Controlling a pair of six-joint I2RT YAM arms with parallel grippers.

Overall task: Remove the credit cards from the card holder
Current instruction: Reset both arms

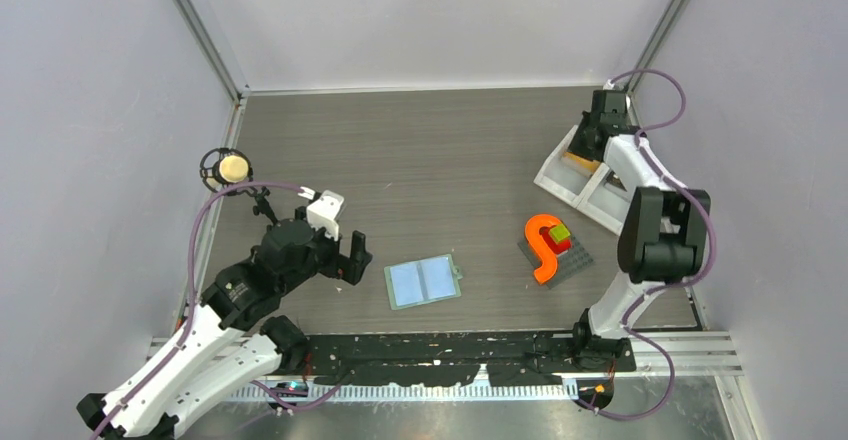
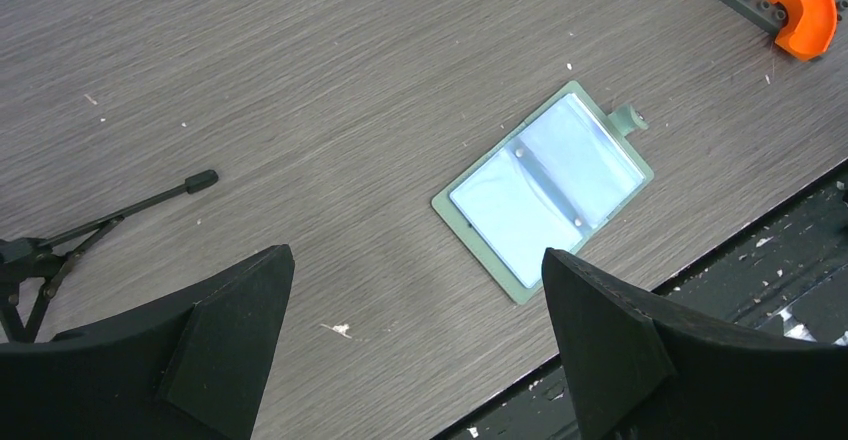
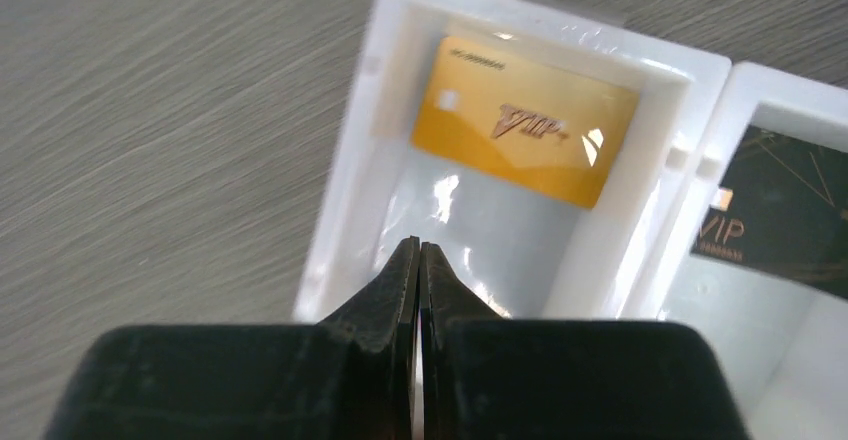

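The card holder [image 1: 424, 281] lies open and flat on the table, sage-green edge, pale blue pocket faces; it also shows in the left wrist view [image 2: 545, 186]. No card shows in it. My left gripper [image 1: 347, 257] is open and empty, just left of the holder; in its wrist view [image 2: 415, 270] the holder lies ahead to the right. A gold card [image 3: 525, 121] lies in one compartment of the white tray [image 3: 345, 180], a black card [image 3: 780, 210] in the other. My right gripper [image 3: 418, 247] is shut and empty above the gold card's compartment, at the tray [image 1: 557, 174].
A grey plate with an orange S-shape [image 1: 545, 245] and small blocks sits right of the holder; its corner shows in the left wrist view [image 2: 790, 0]. A small black tripod with a round pale object [image 1: 232, 169] stands at the left. A black rail [image 1: 450, 350] runs along the near edge.
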